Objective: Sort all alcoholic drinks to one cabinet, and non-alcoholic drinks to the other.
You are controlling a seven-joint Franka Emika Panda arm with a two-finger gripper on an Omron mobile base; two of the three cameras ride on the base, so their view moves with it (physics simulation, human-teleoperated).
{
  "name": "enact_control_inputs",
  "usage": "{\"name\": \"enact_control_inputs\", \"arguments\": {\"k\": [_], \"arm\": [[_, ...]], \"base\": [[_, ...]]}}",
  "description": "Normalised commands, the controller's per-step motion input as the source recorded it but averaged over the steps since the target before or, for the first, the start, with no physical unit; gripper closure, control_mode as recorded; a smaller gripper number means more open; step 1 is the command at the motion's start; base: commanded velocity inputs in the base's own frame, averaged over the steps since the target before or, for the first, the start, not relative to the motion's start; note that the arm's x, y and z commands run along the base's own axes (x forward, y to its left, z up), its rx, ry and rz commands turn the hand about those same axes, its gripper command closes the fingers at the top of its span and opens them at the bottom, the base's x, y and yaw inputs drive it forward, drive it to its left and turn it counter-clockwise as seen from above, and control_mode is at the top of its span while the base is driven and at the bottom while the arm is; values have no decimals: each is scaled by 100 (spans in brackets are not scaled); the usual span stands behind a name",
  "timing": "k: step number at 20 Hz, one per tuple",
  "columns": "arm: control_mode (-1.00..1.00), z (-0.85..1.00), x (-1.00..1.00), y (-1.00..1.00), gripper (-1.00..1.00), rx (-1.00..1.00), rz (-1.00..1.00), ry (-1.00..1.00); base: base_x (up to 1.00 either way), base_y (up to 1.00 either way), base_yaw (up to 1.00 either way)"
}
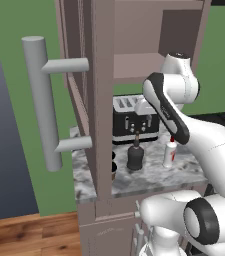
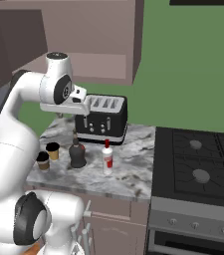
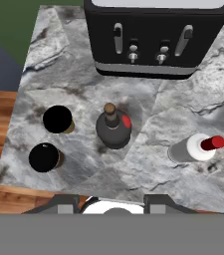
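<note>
Right base view, arm bent high over marble counter (image 2: 133,149), claw (image 2: 85,110) pointing down, empty, jaw gap unclear, above black bottle (image 2: 77,152).

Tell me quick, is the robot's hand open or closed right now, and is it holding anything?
Hand: high above the counter, holding nothing; whether open or closed cannot be told.

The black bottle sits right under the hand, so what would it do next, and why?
Probably lower straight toward the black bottle. The hand hangs high above the counter, with all the drinks standing there: both cups, the white bottle. The cabinet door already stands open and its shelf waits.
</note>
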Motion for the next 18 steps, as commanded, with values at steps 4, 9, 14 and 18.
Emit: {"name": "enact_control_inputs", "arguments": {"k": [4, 9, 14, 18], "arm": [[-100, -9, -1, -4, -100, -1, 2, 0], [-100, -17, -1, -12, -100, 0, 4, 0], [-100, -17, -6, -18, -100, 0, 3, 0], [-100, -13, -8, -11, -100, 0, 1, 0]], "base": [[0, 0, 0], [0, 0, 0], [0, 0, 0], [0, 0, 0]]}}
